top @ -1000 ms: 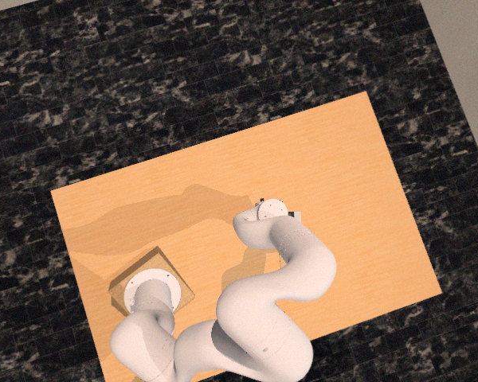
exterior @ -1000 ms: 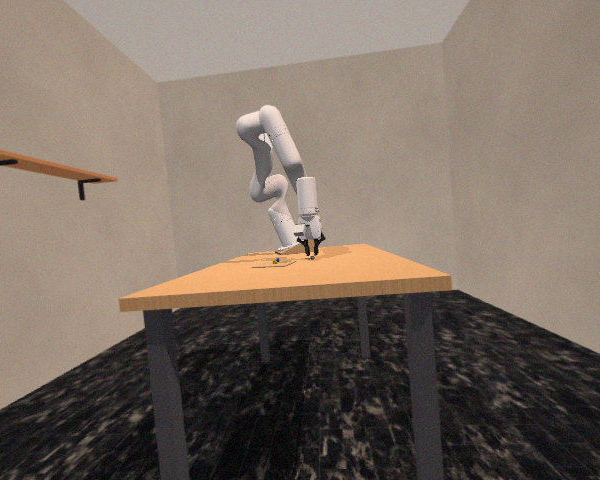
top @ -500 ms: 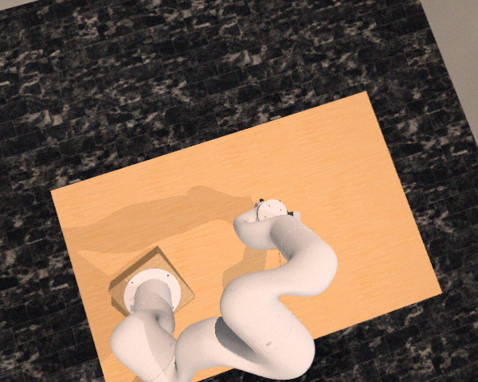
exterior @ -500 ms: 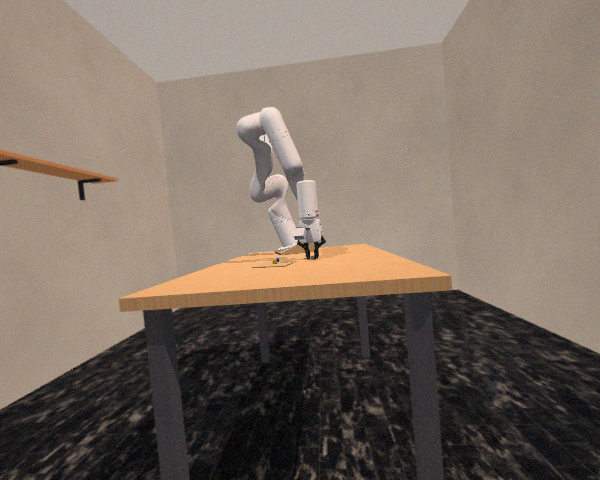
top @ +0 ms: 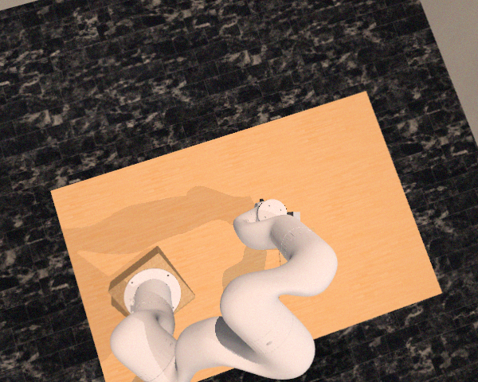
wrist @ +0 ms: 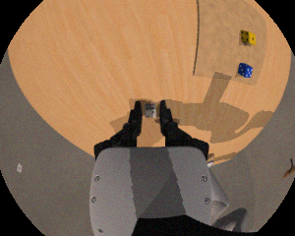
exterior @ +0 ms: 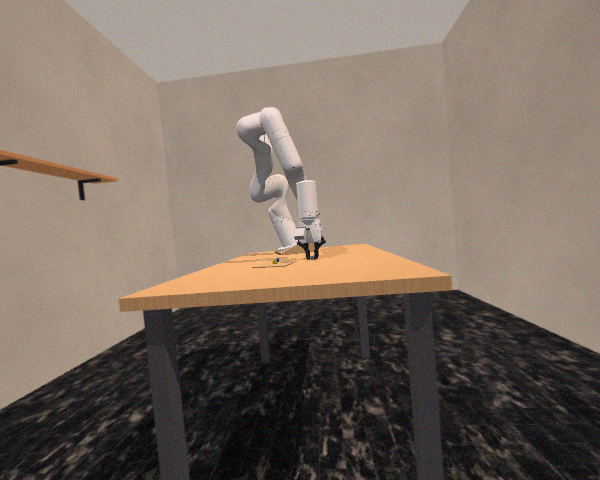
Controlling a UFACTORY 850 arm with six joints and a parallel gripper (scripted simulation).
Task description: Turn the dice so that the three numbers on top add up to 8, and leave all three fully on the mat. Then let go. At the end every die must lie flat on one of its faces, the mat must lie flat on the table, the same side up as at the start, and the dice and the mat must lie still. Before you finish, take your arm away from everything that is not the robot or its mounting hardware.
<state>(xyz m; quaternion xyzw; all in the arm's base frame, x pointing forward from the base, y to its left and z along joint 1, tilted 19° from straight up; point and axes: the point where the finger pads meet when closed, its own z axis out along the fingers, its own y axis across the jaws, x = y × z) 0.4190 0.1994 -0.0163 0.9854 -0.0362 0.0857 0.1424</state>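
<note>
My gripper (exterior: 312,257) (wrist: 150,107) is partly open, with its fingertips low at the table. A grey die (wrist: 150,110) with dark pips lies between the fingers, off the mat, and a gap shows on each side of it. The sand-coloured mat (exterior: 261,266) (wrist: 213,44) lies to the upper right in the wrist view. A yellow die (exterior: 274,261) (wrist: 248,37) is on it, showing a one-pip face and a face with several pips. A blue die (exterior: 277,259) (wrist: 245,70) with white pips is also on it, near the mat's lower edge. Their top numbers are hard to tell.
The wooden table (top: 334,164) (exterior: 341,279) carries the arm's square base plate (top: 186,290). In the top view the arm (top: 305,263) covers the gripper's fingers and the dice. A wall shelf (exterior: 47,167) is at the left in the exterior view.
</note>
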